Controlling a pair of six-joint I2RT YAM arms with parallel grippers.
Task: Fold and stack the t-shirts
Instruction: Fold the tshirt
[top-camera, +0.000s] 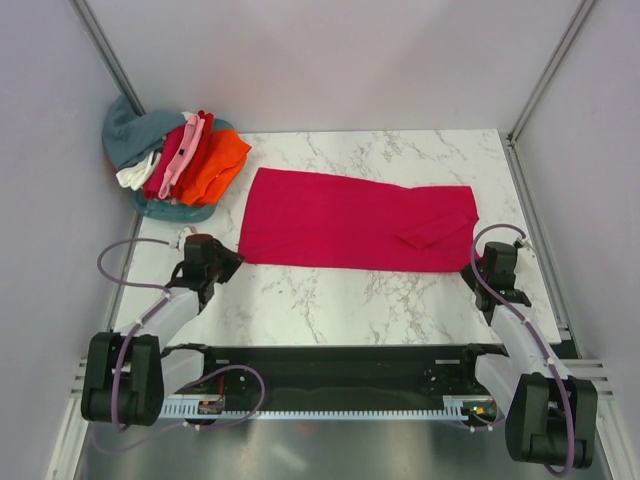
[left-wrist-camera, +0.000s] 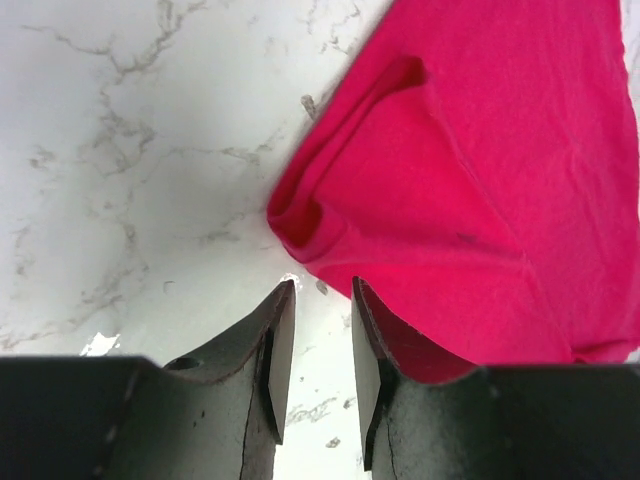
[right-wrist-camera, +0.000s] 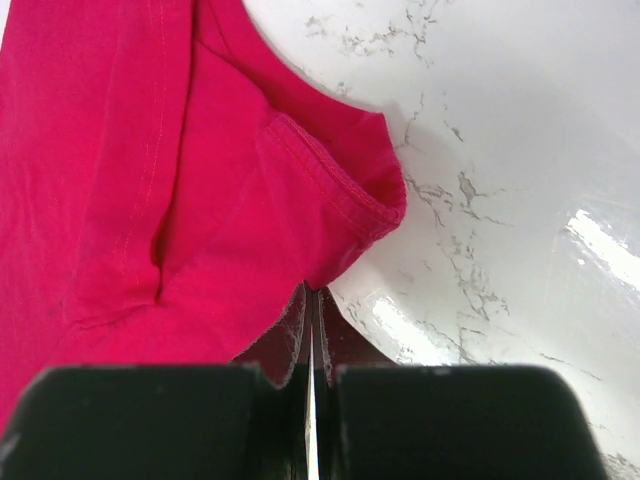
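T-shirt pile (top-camera: 190, 160) rear-L, teal-grey base (top-camera: 125, 130): bin or cloth unclear; crimson shirt (top-camera: 350, 220) flat; L gripper (left-wrist-camera: 312, 340) parted, empty; R gripper (right-wrist-camera: 311, 322) clenched at hem, hold on cloth unclear.

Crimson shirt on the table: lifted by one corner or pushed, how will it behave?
Likely floppy: the shirt lies flat with soft folds and a rolled edge, so it should sag from one grip. Probably light: thin cloth. Pushed, it would likely bunch on the table, not slide whole.
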